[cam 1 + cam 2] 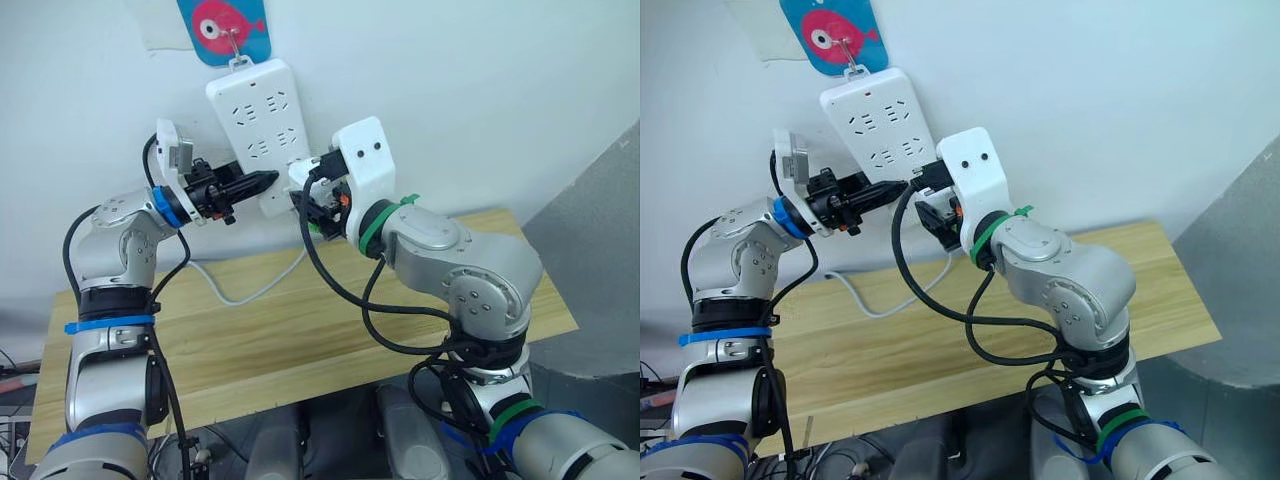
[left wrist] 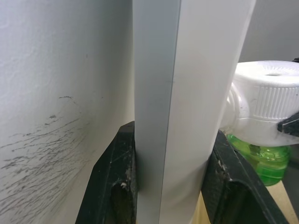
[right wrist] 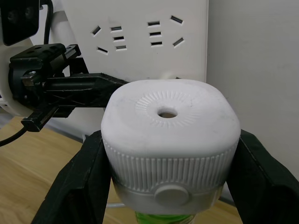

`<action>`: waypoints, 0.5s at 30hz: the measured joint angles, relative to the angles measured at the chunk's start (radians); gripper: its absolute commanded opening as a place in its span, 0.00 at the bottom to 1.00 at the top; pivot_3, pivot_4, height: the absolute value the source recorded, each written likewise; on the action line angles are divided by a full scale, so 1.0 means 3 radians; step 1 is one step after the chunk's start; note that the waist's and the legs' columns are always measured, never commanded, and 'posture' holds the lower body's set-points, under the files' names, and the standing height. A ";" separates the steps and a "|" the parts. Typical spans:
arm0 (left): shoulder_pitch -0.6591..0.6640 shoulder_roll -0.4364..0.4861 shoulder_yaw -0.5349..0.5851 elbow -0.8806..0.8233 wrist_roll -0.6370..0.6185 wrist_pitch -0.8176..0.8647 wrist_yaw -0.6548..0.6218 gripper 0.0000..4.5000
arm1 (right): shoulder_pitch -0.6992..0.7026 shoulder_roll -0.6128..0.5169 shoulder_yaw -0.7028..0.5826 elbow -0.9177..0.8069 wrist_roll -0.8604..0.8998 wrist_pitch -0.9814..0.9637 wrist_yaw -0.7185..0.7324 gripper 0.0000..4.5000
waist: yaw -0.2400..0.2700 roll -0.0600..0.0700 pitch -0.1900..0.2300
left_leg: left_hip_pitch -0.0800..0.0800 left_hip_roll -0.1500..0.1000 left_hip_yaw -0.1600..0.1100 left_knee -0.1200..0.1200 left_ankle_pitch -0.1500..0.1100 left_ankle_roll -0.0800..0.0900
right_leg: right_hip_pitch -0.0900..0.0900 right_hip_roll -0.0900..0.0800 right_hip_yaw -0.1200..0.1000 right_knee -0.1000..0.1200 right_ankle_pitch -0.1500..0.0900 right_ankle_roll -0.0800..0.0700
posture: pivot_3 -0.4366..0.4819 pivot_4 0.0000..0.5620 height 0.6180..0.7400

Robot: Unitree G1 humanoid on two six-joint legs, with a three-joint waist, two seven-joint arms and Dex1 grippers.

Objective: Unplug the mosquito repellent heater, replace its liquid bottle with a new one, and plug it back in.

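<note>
The white power strip (image 1: 258, 125) hangs tilted on the wall from a hook by a blue card with a pink fish (image 1: 225, 28), its cable (image 1: 240, 290) looping down to the wooden tabletop (image 1: 300, 330) below.

The left tool (image 2: 170, 186) reaches in from about nine o'clock of the strip's lower end and is clenched on it: in the left wrist view its two black fingers (image 2: 114, 182) press against opposite faces of the strip's edge.

The right tool (image 3: 166, 182) comes in from about four o'clock and is grasping the mosquito repellent heater (image 3: 170, 140), one black finger (image 3: 74, 182) on each flank of the ribbed white body. The heater sits at the strip's lower end, at about five o'clock of the socket rows, just beside the left tool's fingertips. Its top faces the right wrist camera, showing the round vent hole ringed by fine ridges and a small round button on the side.

The heater is the one container here: a green liquid bottle (image 2: 261, 161) is seated under it, clear green with liquid visible inside, its neck up inside the white body. Whether the prongs are in a socket cannot be told.
</note>
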 measured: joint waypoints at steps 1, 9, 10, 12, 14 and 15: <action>0.0000 0.0002 0.0007 -0.0025 -0.0006 0.0032 0.0003 0.29 | 0.0001 -0.0002 0.0029 -0.0002 -0.0052 -0.0027 0.0014 0.66 | 0.0001 0.0000 0.0007 | 0.0000 0.0000 0.0000 0.0000 0.0000 0.0000 | 0.0000 0.0000 0.0000 0.0001 0.0000 0.0000 | 0.24 0.66 0.95; -0.0013 -0.0011 0.0035 -0.0043 -0.0006 0.0118 -0.0002 0.29 | 0.0002 0.0032 0.0092 -0.0008 -0.0244 -0.0146 0.0148 0.66 | 0.0003 0.0001 0.0022 | 0.0001 0.0000 0.0000 0.0001 0.0001 -0.0002 | -0.0002 0.0000 0.0000 0.0007 0.0000 0.0000 | 0.25 0.66 0.95; -0.0016 -0.0012 0.0036 -0.0043 -0.0005 0.0123 -0.0002 0.29 | 0.0002 0.0059 0.0091 -0.0008 -0.0273 -0.0171 0.0152 0.66 | 0.0003 0.0001 0.0023 | 0.0001 0.0001 -0.0001 0.0001 0.0001 -0.0002 | -0.0002 0.0000 0.0000 0.0007 0.0000 0.0000 | 0.25 0.66 0.95; -0.0018 -0.0013 0.0039 -0.0042 -0.0005 0.0132 -0.0001 0.29 | 0.0004 0.0126 0.0082 -0.0007 -0.0324 -0.0199 0.0152 0.66 | 0.0004 0.0001 0.0024 | 0.0001 0.0001 -0.0001 0.0001 0.0002 -0.0003 | -0.0002 0.0000 0.0000 0.0009 0.0000 0.0000 | 0.26 0.67 0.95; -0.0022 -0.0014 0.0044 -0.0038 -0.0005 0.0138 -0.0001 0.29 | 0.0023 0.0182 0.0058 -0.0007 -0.0348 -0.0221 0.0152 0.66 | 0.0005 0.0001 0.0024 | 0.0001 0.0001 -0.0001 0.0001 0.0002 -0.0003 | -0.0002 0.0000 0.0000 0.0009 0.0000 0.0000 | 0.26 0.67 0.95; -0.0023 -0.0015 0.0045 -0.0037 -0.0005 0.0139 -0.0002 0.29 | 0.0025 0.0187 0.0055 -0.0006 -0.0348 -0.0221 0.0152 0.66 | 0.0005 0.0001 0.0024 | 0.0001 0.0000 -0.0001 0.0001 0.0002 -0.0003 | -0.0002 0.0000 0.0000 0.0009 0.0000 0.0000 | 0.26 0.67 0.95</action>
